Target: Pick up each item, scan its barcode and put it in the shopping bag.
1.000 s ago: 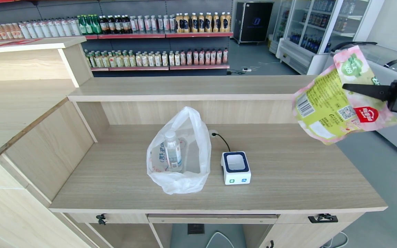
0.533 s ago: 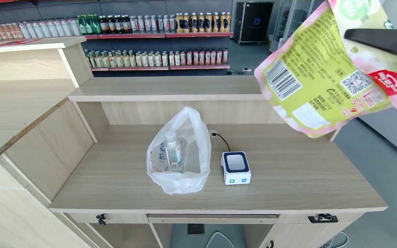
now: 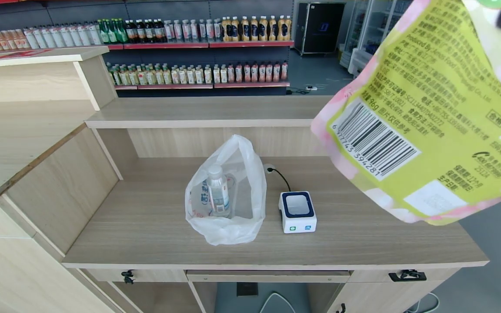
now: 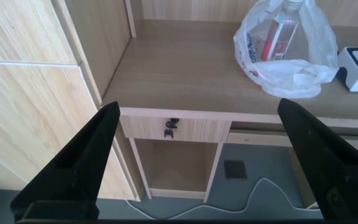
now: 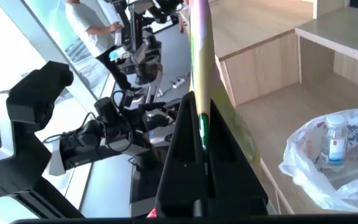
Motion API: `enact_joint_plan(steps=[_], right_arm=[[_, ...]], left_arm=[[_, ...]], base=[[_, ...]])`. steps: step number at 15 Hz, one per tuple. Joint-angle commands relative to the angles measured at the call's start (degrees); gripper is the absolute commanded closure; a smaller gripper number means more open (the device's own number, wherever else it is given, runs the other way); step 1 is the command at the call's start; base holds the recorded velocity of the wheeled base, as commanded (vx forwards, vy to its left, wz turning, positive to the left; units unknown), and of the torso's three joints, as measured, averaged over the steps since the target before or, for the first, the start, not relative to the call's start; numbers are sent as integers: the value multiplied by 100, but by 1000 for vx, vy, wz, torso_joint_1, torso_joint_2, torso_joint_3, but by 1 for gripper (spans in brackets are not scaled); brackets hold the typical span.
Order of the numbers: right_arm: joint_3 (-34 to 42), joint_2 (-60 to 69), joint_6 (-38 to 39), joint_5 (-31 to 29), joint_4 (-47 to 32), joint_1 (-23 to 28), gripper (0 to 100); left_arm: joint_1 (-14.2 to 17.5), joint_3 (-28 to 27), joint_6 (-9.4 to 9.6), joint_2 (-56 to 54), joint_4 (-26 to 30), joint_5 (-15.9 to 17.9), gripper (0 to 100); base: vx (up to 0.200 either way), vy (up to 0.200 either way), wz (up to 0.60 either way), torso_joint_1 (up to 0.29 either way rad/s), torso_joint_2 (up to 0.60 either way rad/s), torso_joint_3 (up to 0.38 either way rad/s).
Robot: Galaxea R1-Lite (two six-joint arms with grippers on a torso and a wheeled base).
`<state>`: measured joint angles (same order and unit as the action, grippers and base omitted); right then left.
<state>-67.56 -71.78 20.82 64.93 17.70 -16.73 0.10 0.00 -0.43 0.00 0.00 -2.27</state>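
The right tool (image 5: 199,134), pinching the snack pouch (image 3: 429,121), had lifted it closer, at two o'clock from the scanner (image 3: 297,211), scan still pending.

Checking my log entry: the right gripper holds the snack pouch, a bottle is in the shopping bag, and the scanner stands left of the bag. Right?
No: the head view shows the scanner right of the shopping bag. The right gripper does hold the snack pouch, and the bottle is in the bag.
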Motion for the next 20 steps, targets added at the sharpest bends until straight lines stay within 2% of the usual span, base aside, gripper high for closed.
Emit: enact_joint_plan(steps=[1,12,16,20], right_arm=[[-99,296,1,-6,-100,29,100],[6,1034,-17,2,-733,55,100],[375,1377,-17,20,-742,29,100],[358,1342,-17,-6,-733,55,100]], left_arm=[[-1,0,-1,0,0,-2,0],[-1,0,-1,0,0,-2,0],[-1,0,-1,0,0,-2,0],[-1,0,-1,0,0,-2,0]], base=[[0,0,0,0,0,0],[0,0,0,0,0,0],[0,0,0,0,0,0],[0,0,0,0,0,0]])
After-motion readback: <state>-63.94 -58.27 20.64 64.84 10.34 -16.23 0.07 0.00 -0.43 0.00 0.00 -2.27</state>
